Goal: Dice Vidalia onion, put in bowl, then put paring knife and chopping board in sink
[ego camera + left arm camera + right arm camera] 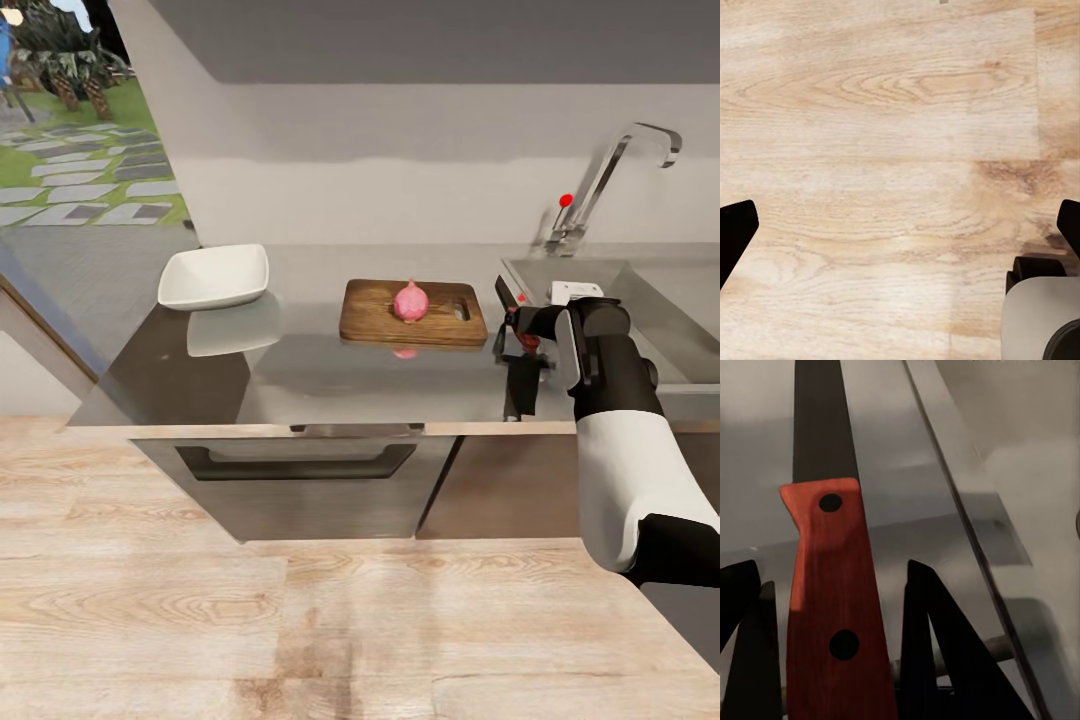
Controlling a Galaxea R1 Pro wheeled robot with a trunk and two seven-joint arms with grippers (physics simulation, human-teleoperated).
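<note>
- Pinkish-red and alone, the Vidalia onion (pixel 410 300) sat on the chopping board (pixel 372 318) — already out of the sink (pixel 660 300) and whole, so dicing looked like the step in hand.
- Board lay on the countertop (pixel 300 370) between the white bowl (pixel 214 277) and the sink, handle slot toward the basin, leaving the bowl near for the diced pieces.
- Right gripper (pixel 515 335) hovered just beside the board's sink end; in the right wrist view the paring knife (pixel 832 607) had its red handle between the dark fingers (pixel 937 652), blade pointing away. Held, I judged, though actual contact was hard to confirm.
- Left gripper (pixel 900 232) stood wide apart over the wooden floor (pixel 885 112) — holding nothing, seemingly parked clear of the work.
</note>
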